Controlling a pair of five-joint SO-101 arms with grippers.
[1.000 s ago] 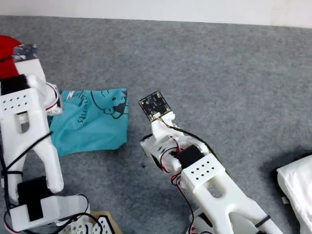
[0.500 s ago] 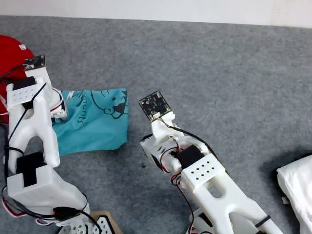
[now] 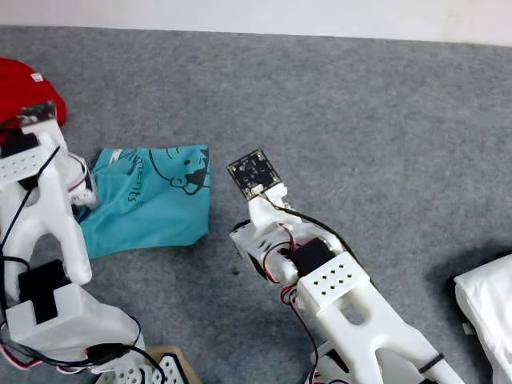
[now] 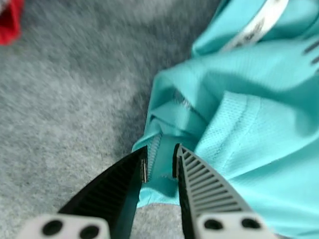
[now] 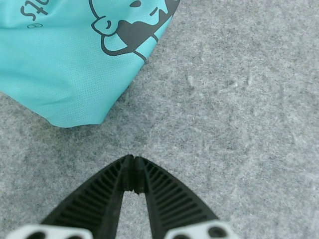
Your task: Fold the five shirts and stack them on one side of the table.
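Observation:
A teal shirt (image 3: pixel 152 204) with a dark cartoon print lies partly folded on the grey carpet at the left. My left gripper (image 4: pixel 160 164) is at the shirt's left edge, part open around a raised fold of the teal shirt (image 4: pixel 239 114). The left arm (image 3: pixel 40 200) stands over that edge. My right gripper (image 5: pixel 133 175) is shut and empty, hovering over bare carpet just beyond the teal shirt's (image 5: pixel 65 69) corner. A red shirt (image 3: pixel 20 84) lies at the far left. A white shirt (image 3: pixel 488 316) lies at the right edge.
The right arm (image 3: pixel 336 280) reaches from the near side to mid-table, with a small black board (image 3: pixel 254 173) on its wrist. Grey carpet (image 3: pixel 376 136) covers the table, with open room across the middle and back right. The red shirt (image 4: pixel 7 20) lies close to the left gripper.
The left arm has swung its wrist toward the far left, near the red shirt, while staying at the teal shirt's left edge. The right arm has not moved.

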